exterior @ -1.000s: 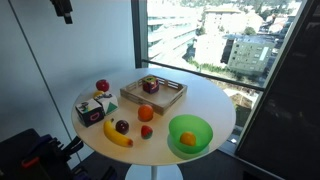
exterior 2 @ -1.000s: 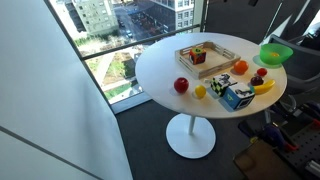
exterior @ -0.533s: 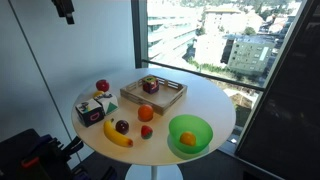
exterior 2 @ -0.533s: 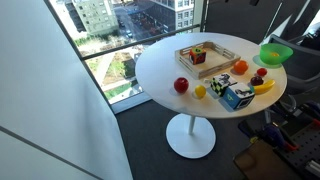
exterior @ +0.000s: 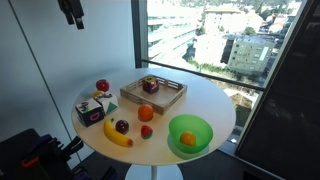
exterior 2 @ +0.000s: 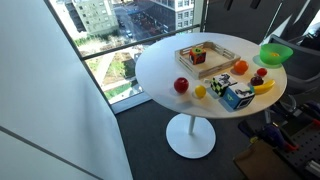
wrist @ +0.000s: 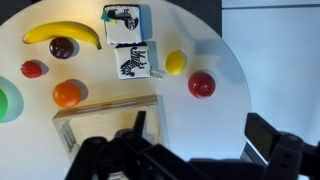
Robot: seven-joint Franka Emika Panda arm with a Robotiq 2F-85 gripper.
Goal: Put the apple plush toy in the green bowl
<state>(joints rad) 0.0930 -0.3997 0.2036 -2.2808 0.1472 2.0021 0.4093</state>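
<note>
Count on the table [exterior: 212, 100]: one green bowl [exterior: 198, 126], one wooden tray [exterior: 140, 104], two printed cubes [wrist: 132, 60]. Loose fruit: one banana [wrist: 62, 31], one dark plum [wrist: 62, 47], one lemon [wrist: 175, 62], one apple plush toy [wrist: 202, 84], one orange-red fruit [wrist: 67, 94], one small red fruit [wrist: 33, 69]. Contained — one orange item [exterior: 187, 140] in the bowl, one red item [exterior: 148, 86] in the tray.

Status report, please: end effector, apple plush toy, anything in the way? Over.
End effector open, empty, high above table. Apple plush toy near table edge, untouched. Green bowl already holds an orange fruit.
</note>
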